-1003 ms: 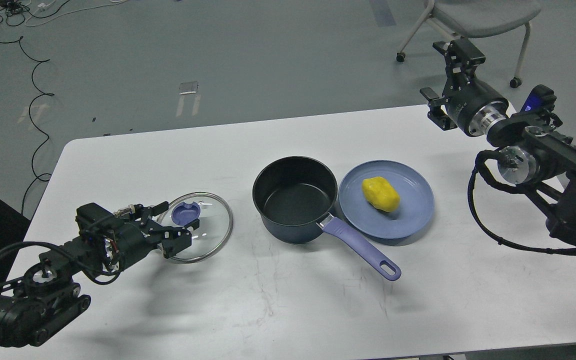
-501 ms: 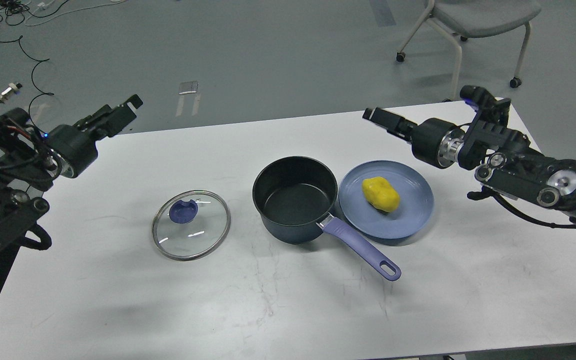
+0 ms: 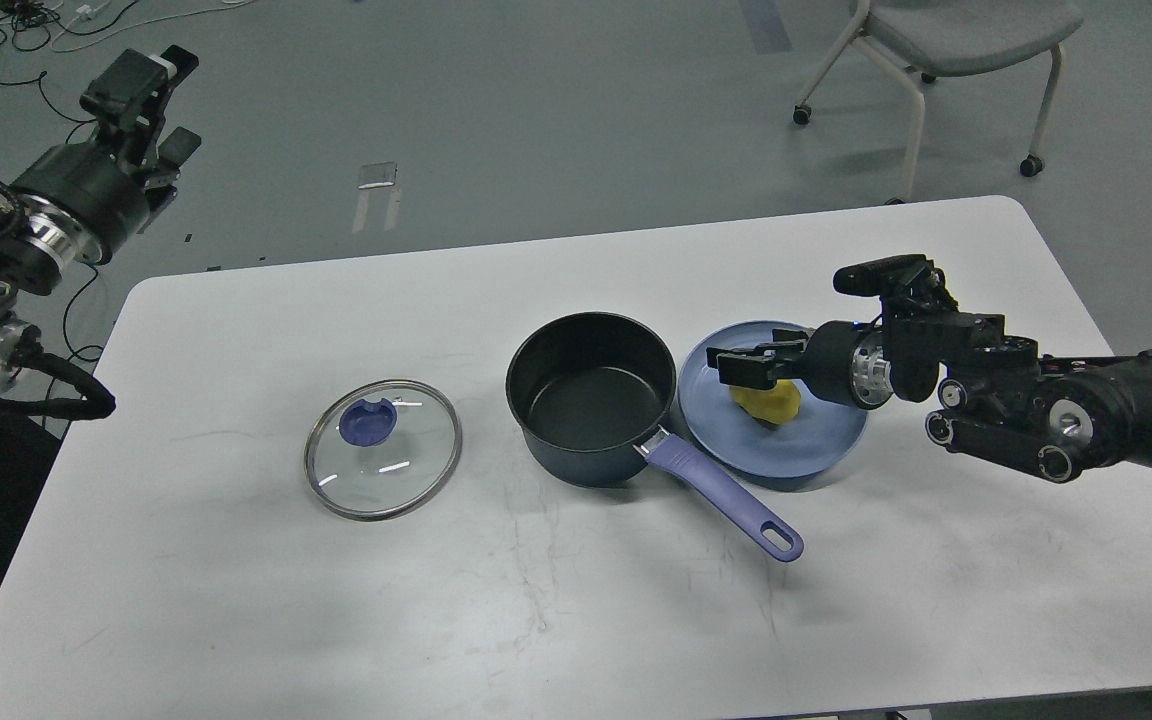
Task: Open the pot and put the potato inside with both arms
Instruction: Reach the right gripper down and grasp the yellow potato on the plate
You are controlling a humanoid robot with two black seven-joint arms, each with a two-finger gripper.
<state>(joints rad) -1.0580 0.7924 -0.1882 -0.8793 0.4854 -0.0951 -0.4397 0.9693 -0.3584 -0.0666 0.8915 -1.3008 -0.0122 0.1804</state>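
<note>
Your pot (image 3: 591, 400) stands open at the middle of the counter (image 3: 576, 620), its black inside empty, handle (image 3: 721, 493) pointing near and right. The lid (image 3: 383, 449) is off and lies flat on the counter to the left of the pot, well apart from it, so the opening step looks done.

The potato (image 3: 771, 402) is not yet in: it sits on the plate (image 3: 736, 440) just right of the pot. Your right end effector (image 3: 758, 366) is right over the potato's far-left side, fingers apart; you cannot tell from this view whether they touch it yet. What is left, by my reading, is to close on the potato, lift it, carry it left over the rim and let go.

Your left end effector (image 3: 148, 95) is raised at the far left, off the counter, holding nothing; its fingers look apart.

No brand, label or writing can be read anywhere.
</note>
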